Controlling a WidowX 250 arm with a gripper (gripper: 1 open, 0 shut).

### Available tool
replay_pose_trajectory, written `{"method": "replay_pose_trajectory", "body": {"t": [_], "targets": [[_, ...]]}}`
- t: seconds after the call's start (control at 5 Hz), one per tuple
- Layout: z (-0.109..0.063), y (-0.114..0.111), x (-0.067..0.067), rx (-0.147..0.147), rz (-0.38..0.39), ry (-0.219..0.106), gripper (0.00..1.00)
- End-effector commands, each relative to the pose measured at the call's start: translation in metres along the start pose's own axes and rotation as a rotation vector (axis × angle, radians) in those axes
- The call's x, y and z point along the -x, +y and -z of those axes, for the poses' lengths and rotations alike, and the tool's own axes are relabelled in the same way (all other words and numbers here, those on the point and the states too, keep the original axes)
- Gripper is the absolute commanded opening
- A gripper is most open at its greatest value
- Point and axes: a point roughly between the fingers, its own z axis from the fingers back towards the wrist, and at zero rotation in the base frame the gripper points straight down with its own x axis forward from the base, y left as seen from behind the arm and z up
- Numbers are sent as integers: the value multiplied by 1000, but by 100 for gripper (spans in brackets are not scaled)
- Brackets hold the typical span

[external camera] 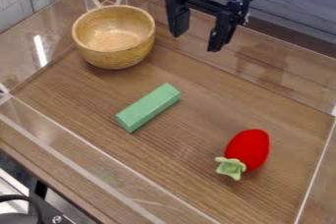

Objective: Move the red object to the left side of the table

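One red toy fruit (pixel 247 150), matte and oval with a pale green leafy stem cap at its lower end, lies on the brown wood-grain table (pixel 262 90), well below the pincer (pixel 199 31) in the picture and a little to its right, close to the near right edge. It tilts slightly, stem end toward the camera, and touches nothing else. Nearer the middle of the board, a green rectangular block (pixel 148 107) rests flat on a diagonal, below the pincer and slightly to its left, well apart from the fruit. Just to the pincer's left, a light wooden bowl (pixel 114 37) stands upright near the far left corner, its hollow showing no contents. The black pincer hangs above the far part of the table, pointing straight down, its two dark fingers spread wide with nothing between them; it holds nothing and is clear of the bowl, the block and the fruit. Low clear acrylic walls (pixel 53 154) ring the tabletop, catching pale reflections along the left and near edges.
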Motion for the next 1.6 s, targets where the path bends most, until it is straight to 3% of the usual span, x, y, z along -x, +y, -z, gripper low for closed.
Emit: {"method": "replay_pose_trajectory", "body": {"t": [0.0, 0.2, 0.4, 0.8, 1.0, 1.2, 1.4], "targets": [[8, -5, 4, 3, 15, 27, 100], [22, -28, 21, 9, 99, 45, 100], [31, -56, 34, 19, 211, 40, 100], [48, -119, 46, 41, 338, 34, 100], [60, -128, 50, 56, 331, 29, 100], [66, -119, 47, 75, 235, -17, 100], [64, -110, 42, 86, 200, -83, 100]]}}
